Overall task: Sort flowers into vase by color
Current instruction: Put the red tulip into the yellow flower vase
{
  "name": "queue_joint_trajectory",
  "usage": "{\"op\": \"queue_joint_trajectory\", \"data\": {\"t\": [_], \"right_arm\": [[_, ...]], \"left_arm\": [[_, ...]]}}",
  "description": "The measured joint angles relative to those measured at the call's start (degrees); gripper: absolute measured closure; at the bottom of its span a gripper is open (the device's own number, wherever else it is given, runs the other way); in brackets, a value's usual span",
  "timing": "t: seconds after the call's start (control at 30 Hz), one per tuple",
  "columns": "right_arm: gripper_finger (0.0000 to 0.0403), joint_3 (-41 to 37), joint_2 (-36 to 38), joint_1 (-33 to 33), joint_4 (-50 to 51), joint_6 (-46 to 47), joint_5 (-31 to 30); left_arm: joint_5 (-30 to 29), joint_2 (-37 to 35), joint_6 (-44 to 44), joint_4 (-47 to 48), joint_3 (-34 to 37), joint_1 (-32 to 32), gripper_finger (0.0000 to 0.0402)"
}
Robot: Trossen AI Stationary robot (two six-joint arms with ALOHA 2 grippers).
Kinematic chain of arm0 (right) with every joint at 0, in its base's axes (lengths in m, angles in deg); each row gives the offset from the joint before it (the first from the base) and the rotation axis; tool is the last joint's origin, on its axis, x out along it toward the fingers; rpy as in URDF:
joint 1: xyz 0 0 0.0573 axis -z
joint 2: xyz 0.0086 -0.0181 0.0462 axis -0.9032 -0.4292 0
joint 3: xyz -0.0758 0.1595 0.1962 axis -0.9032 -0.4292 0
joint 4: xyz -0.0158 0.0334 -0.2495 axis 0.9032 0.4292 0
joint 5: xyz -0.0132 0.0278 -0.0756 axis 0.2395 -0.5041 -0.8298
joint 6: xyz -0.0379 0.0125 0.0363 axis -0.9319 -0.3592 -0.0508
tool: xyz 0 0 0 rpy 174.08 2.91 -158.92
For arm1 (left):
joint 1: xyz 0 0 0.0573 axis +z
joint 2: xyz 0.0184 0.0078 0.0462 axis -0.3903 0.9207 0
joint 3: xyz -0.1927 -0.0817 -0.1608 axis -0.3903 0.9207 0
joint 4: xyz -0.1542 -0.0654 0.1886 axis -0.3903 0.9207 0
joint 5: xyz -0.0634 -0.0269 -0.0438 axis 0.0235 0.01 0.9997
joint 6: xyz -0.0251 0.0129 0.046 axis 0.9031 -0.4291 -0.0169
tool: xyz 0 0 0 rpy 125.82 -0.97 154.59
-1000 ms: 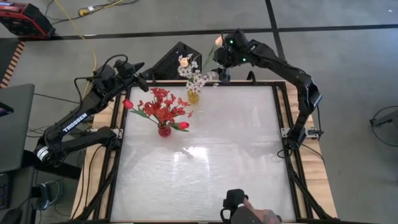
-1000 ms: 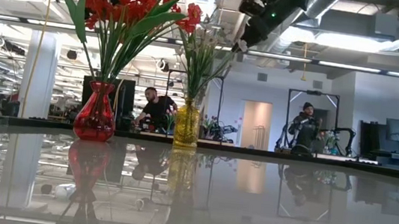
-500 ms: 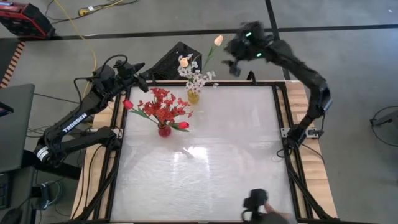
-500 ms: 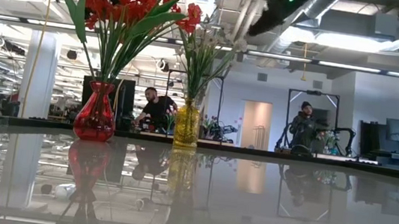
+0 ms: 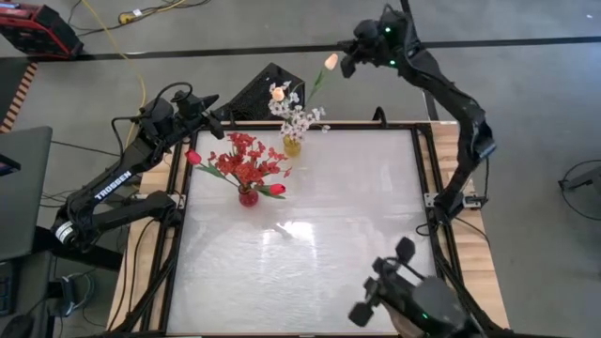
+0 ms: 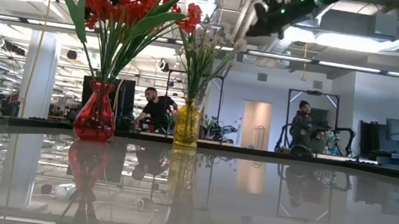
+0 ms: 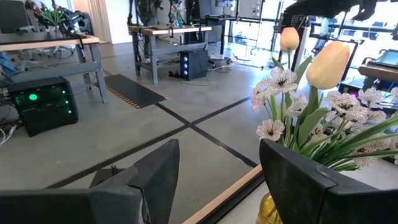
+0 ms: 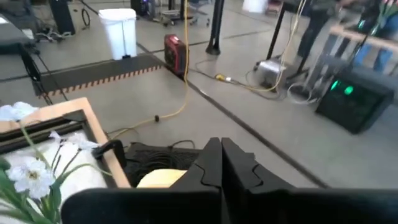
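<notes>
While red flowers [image 5: 246,165] fill the red vase [image 5: 248,196] and pale ones the yellow vase [image 5: 292,145] at twelve o'clock, sorting looks finished; right tool [image 5: 349,62] closed empty, left tool [image 5: 212,120] open.

You've got two vases: one red vase [image 5: 248,196], one yellow vase [image 5: 292,146]. Two red tulips [image 5: 193,157], two cream-yellow tulips [image 5: 331,61], one white blossom spray [image 5: 299,119].

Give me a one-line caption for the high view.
Red flowers fill the red vase; the right gripper hovers beside a cream tulip.
</notes>
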Motion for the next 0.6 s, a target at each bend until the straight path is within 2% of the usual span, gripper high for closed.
{"op": "queue_joint_trajectory", "data": {"t": [0.27, 0.6], "right_arm": [[0.0385, 0.1, -2.6, 0.4, 0.6, 0.8, -0.9], [0.0386, 0.1, -2.9, -3.4, 3.2, -0.9, 2.7]], "left_arm": [[0.0, 0.0, -0.1, 0.8, 0.0, 0.0, 0.0189], [0.0, 0.0, -1.2, 1.3, 0.0, 0.0, 0.0189]]}}
